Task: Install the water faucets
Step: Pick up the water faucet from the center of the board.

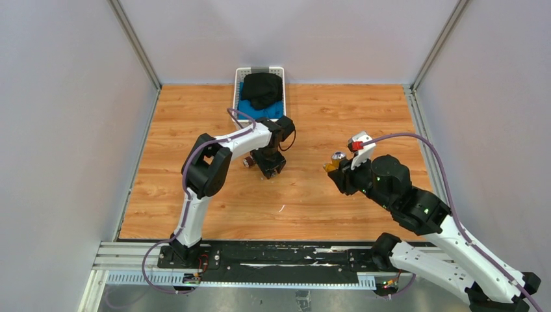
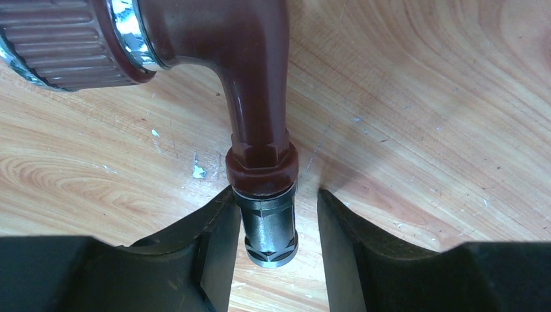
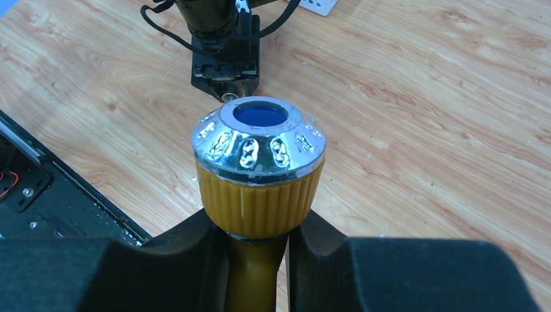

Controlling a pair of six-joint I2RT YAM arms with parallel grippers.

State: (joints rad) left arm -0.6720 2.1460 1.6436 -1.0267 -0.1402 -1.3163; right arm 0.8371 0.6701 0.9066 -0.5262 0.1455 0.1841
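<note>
The dark reddish-brown faucet (image 2: 256, 97) lies on the wooden table, its ribbed knob (image 2: 58, 39) at the upper left. A grey metal fitting (image 2: 268, 227) sits on its end. My left gripper (image 2: 276, 205) is open and straddles that fitting: the left finger touches it and the right finger stands apart. In the top view the left gripper (image 1: 271, 166) is beside that faucet (image 1: 247, 161). My right gripper (image 3: 258, 227) is shut on the stem of the brass-yellow faucet (image 3: 260, 195), held upright above the table. Its silvery, blue-centred knob (image 1: 338, 156) points up.
A white basket (image 1: 236, 88) with black and blue cloth stands at the back centre. Grey walls and metal frame posts close in the table on three sides. A black rail (image 1: 279, 253) runs along the near edge. The left gripper (image 3: 224, 65) shows in the right wrist view.
</note>
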